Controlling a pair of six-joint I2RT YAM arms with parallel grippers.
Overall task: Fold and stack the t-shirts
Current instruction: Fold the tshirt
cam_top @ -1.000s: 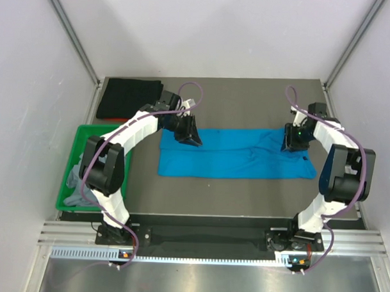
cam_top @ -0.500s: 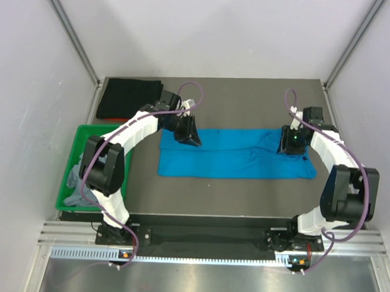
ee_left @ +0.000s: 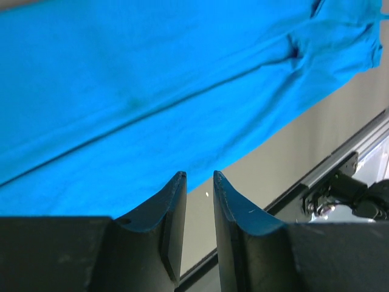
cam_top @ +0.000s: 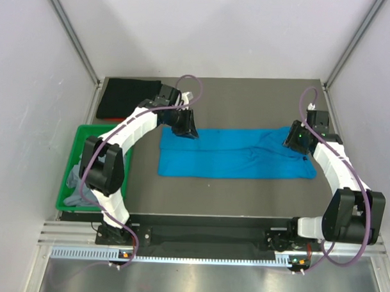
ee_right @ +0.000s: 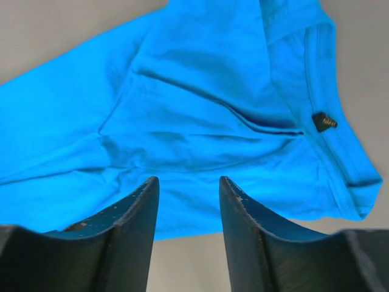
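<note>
I've just eased both arms back off the blue t-shirt (cam_top: 233, 154), lying between them as one long folded strip, left gripper (ee_left: 199, 176) and right gripper (ee_right: 185, 179) both parted and empty, so I judge another fold comes next; at least four shirts: this, one black t-shirt (cam_top: 128, 99) far-left on top of a red one, one grey t-shirt (cam_top: 73, 180) in the green bin (cam_top: 86, 131).

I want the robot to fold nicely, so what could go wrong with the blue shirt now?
The blue shirt lies in a long strip, and the left gripper and right gripper hang over it with empty jaws. If they pinch only the top layer, the strip might fall open. The cloth near the collar tag is rumpled, so the next fold may trap creases.
</note>
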